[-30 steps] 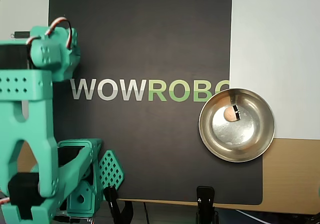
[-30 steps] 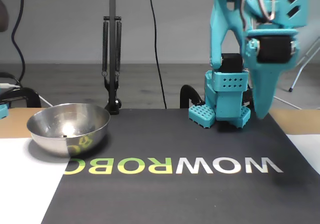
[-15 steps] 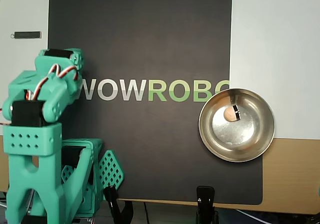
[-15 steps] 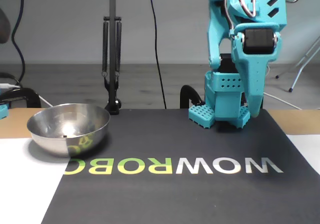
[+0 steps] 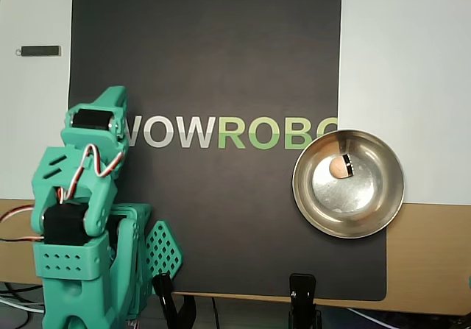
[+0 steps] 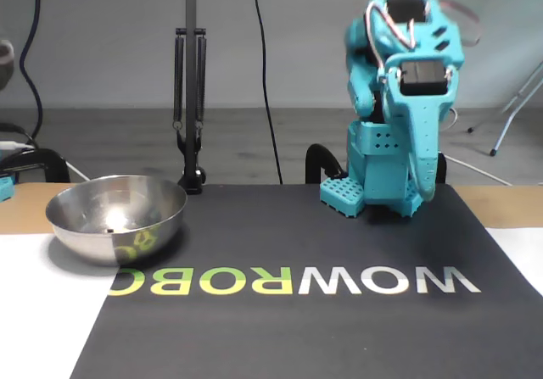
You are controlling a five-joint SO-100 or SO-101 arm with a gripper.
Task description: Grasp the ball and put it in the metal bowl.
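Ball (image 5: 338, 167) sits inside metal bowl (image 5: 348, 183), right of centre in overhead view; task reads done. Gripper (image 6: 427, 194) folded over base, far from bowl; jaw state unclear. You: park arm gently, don't jolt mat.

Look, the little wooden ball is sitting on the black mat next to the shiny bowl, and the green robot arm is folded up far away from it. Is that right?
Not quite. The ball is inside the metal bowl, not on the black mat beside it; the overhead view shows it resting on the bowl's bottom. The rest is right: the arm is folded up, far from the bowl.
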